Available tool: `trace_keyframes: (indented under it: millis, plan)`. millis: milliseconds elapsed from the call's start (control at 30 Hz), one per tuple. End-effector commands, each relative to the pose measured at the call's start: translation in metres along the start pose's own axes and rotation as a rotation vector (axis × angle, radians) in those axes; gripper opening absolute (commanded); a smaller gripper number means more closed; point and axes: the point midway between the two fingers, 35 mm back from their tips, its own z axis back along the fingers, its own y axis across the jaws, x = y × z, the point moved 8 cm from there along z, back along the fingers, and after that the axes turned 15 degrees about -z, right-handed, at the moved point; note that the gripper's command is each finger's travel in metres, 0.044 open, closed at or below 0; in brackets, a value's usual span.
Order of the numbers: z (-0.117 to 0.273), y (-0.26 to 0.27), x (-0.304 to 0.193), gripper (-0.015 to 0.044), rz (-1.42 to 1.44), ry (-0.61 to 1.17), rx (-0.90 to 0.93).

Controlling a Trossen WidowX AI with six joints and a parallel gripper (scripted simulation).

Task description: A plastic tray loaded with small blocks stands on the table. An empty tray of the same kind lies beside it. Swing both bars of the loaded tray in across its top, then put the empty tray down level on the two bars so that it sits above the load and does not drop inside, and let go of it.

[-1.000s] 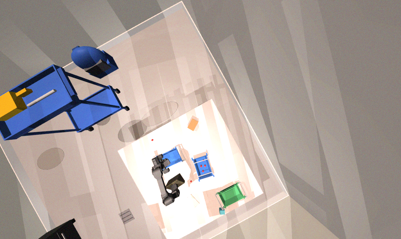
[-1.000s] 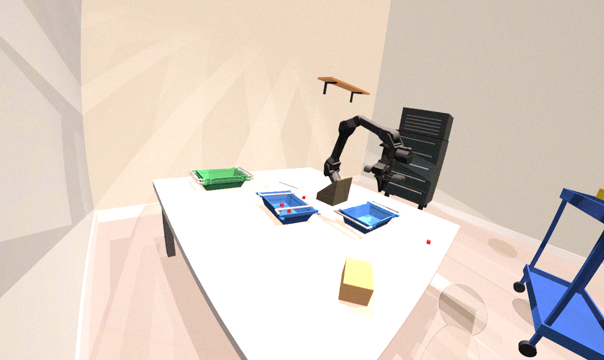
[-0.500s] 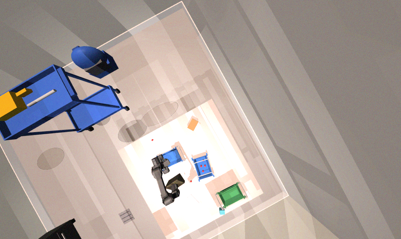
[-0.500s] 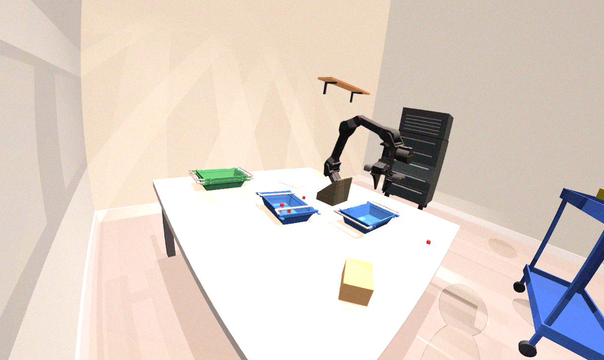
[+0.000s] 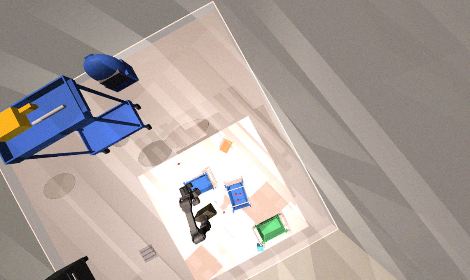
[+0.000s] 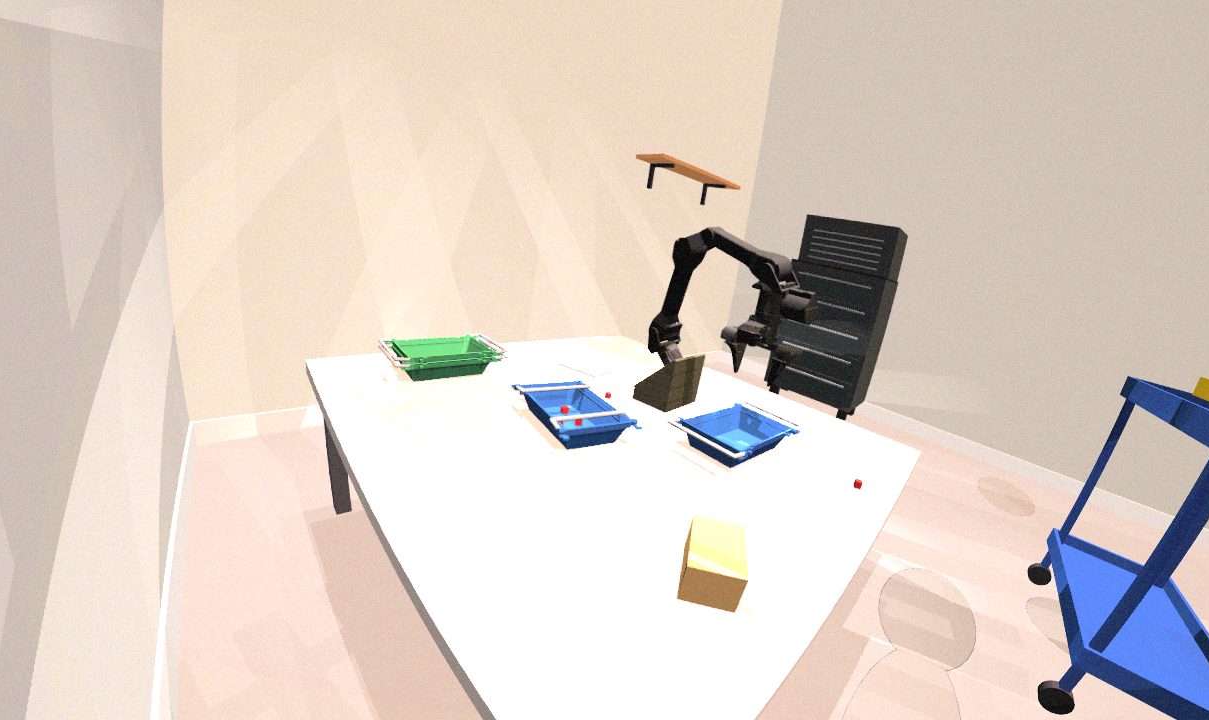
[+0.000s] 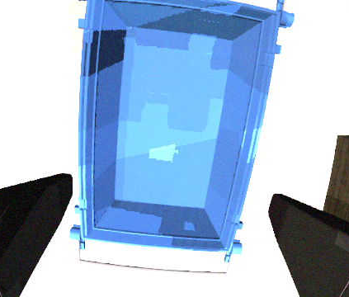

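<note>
The loaded blue tray (image 5: 244, 198) (image 6: 595, 436) stands on the table with several small red blocks inside. Its two wire bars lie in across its top, one bar (image 5: 241, 204) (image 6: 554, 388) near one end and the other bar (image 6: 590, 418) near the other. The empty blue tray (image 5: 202, 183) (image 6: 738, 434) (image 7: 174, 82) stands upright on the table beside it, its bars out over its ends. My gripper (image 6: 756, 376) (image 7: 173, 195) is open and empty, above one end of the empty tray. In the wrist view its fingers stand wide, one on each side of that tray. The fingertips are hard to see in the top view.
A dark wooden wedge (image 5: 207, 211) (image 6: 671, 385) stands between the arm's base and the trays. A green tray (image 5: 271, 228) (image 6: 447, 358), a cyan block (image 5: 260, 247) and a yellow-orange box (image 5: 225, 146) (image 6: 714, 573) stand farther off. Loose red blocks (image 5: 178, 163) (image 6: 857, 483) lie on the table.
</note>
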Motion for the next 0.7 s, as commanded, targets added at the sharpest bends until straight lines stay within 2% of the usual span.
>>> trace_keyframes:
  millis: [0, 300, 500, 667]
  plan:
    - [-0.027, -0.023, 0.007, 0.0440, 0.002, -0.002, -0.001]
    - [-0.080, -0.079, 0.017, 0.0440, -0.008, 0.001, 0.003]
    - [-0.082, -0.080, 0.017, 0.0440, -0.008, 0.001, 0.003]
    - [-0.099, -0.077, 0.017, 0.0440, -0.009, 0.001, 0.003]
